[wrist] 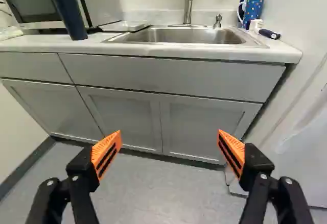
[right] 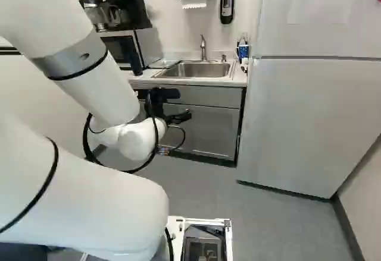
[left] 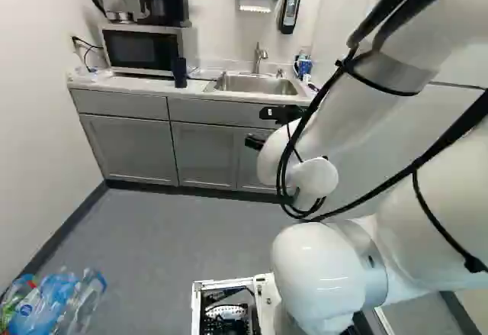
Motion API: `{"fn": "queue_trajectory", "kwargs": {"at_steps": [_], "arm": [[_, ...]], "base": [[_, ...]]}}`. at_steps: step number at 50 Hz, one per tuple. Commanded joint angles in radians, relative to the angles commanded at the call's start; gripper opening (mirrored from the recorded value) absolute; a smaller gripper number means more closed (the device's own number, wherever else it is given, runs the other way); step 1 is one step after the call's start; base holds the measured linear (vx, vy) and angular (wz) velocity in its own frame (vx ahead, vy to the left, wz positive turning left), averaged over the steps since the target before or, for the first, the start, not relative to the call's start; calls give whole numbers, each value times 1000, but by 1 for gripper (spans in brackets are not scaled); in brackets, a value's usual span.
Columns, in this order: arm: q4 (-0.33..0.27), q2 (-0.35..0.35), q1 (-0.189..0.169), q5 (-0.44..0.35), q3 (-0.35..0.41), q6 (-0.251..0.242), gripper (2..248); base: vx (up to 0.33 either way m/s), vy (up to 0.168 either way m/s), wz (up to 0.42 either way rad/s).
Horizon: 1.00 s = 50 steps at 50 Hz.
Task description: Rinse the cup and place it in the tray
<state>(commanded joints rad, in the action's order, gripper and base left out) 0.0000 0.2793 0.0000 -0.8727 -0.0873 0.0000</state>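
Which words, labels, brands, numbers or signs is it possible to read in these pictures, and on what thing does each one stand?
I cannot quote any text with certainty.
Black coffee maker: small pale marks on its front, too small to read.
Wall dispenser: marks too small to read.
Plastic bottles: any print is too blurred to read.
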Motion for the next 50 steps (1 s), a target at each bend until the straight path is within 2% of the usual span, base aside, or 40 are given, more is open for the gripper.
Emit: {"fn": "queue_trajectory", "kwargs": {"at_steps": [30, 50], "arm": [[0, 29, 0, 0, -21, 0, 247], [0, -3, -3, 0, -97, 0, 247]], "base": [[0, 0, 0], [0, 0, 0]]}}
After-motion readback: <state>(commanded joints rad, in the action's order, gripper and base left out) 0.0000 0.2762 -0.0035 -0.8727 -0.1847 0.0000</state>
